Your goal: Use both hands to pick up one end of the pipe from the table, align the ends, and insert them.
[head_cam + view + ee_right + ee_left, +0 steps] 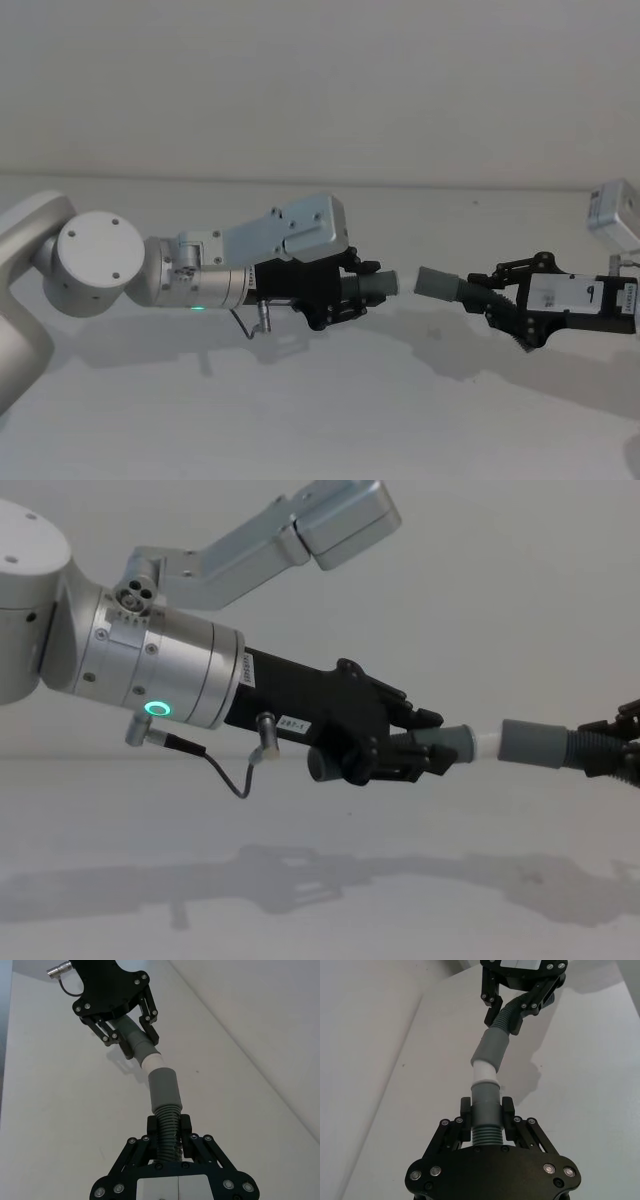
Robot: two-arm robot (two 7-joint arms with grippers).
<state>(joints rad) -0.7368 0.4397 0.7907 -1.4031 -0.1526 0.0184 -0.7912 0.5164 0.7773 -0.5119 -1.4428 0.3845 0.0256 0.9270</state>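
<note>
Left gripper [425, 748]: clamped on the smooth grey collar of the left pipe piece [485, 1110], held above the table [300, 430] and pointing toward the robot's right, so the white tip [483, 1074] sticks out free in front of the fingers

Right gripper [169, 1132]: closed around the ribbed hose part of the right pipe piece [165, 1095], also in the air, aimed back at the other arm so the grey sleeve [436, 283] faces the tip

Where the pipe is: both halves are lifted off the table, between the two arms near the middle of the workspace, end to end

Gap at the joint: the head view shows a small space between tip and sleeve; in the chest and wrist views the white tip sits right at the sleeve's mouth, and whether it has entered I cannot tell

Alignment: the two pieces look close to one line, with a slight bend at the meeting point in the left wrist view

Why gripped there: holding the left half on its collar and the right half behind its collar leaves the mating ends clear of the fingers

Stage, as I judge it: lifting done, lining up nearly done, pushing together not yet finished

Next move calls for: a straight push along the shared line, with a small angle correction
</note>
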